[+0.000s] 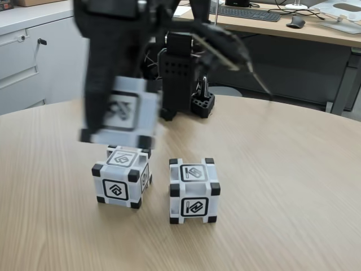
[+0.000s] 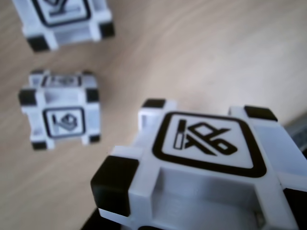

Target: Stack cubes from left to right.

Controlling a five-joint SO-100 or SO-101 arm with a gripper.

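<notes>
you are carrying a cube (image 1: 121,116) in the gripper (image 1: 115,121), its fingers pinching the cube by the sides; the fixed view is motion-blurred, so the exact contact is hard to read. the carried cube (image 2: 206,167) is hanging clear of the table (image 1: 282,186), which judging by the task is so it can go down on top of another cube.

just below the gripper and slightly forward of it, the left cube (image 1: 122,176) is sitting flat on the table, its top face open. off to the gripper's right in the fixed view, the right cube (image 1: 194,191) is standing apart from the left one, with a clear strip of wood between them. in the wrist view the nearer resting cube (image 2: 60,109) and the farther cube (image 2: 64,21) are lying beyond the held one.

room is opening wide to the right and toward the camera; the arm base (image 1: 180,73) is standing behind the gripper. the table edge is staying far off.
</notes>
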